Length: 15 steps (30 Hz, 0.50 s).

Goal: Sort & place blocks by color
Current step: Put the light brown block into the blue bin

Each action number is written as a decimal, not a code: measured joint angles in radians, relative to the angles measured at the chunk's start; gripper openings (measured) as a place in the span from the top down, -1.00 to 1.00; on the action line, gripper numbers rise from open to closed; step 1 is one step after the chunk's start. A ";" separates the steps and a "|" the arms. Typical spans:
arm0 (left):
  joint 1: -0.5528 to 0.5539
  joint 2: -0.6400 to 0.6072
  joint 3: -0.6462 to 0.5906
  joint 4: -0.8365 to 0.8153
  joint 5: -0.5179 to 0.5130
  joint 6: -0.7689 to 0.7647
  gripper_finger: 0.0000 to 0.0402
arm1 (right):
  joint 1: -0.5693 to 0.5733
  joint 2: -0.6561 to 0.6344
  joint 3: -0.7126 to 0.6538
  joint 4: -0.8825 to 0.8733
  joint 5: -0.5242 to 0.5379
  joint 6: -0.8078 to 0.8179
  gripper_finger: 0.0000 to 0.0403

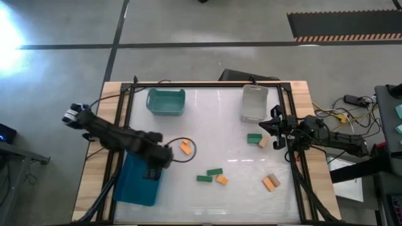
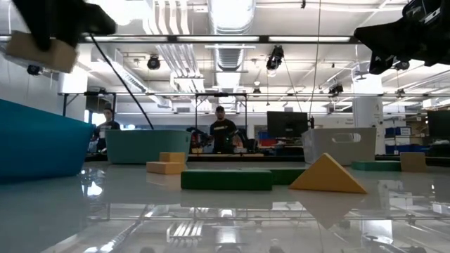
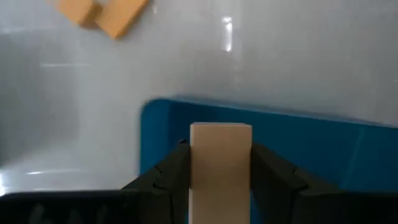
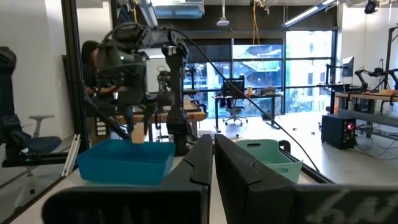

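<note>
The left gripper [image 3: 219, 180] clamps a pale tan block [image 3: 220, 163] between its fingers and hangs over the near corner of the blue bin [image 1: 139, 182], so this block looks almost delivered, though whether that bin holds others I cannot tell. Just beyond it two orange blocks lie on the table, farther off two green blocks [image 1: 210, 175] and another orange one, all unsorted. Well across the table the right gripper [image 1: 275, 130] waits with fingers closed and empty beside the clear bin [image 1: 254, 103], near a green and tan pair [image 1: 257, 139]; the middle stays open for travel.
</note>
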State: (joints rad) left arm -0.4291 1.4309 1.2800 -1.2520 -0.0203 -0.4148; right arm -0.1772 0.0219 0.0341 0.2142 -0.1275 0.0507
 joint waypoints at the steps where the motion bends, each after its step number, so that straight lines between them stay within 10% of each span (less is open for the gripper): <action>1: -0.020 -0.018 -0.027 0.016 0.022 -0.031 0.43 | 0.000 0.000 0.000 0.000 0.000 0.001 0.96; 15: -0.142 -0.020 -0.265 0.255 0.135 -0.208 0.43 | 0.000 0.000 0.000 0.001 0.000 -0.001 0.96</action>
State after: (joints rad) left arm -0.5713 1.4110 1.0155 -0.9975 0.1150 -0.6225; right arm -0.1772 0.0219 0.0341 0.2150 -0.1276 0.0493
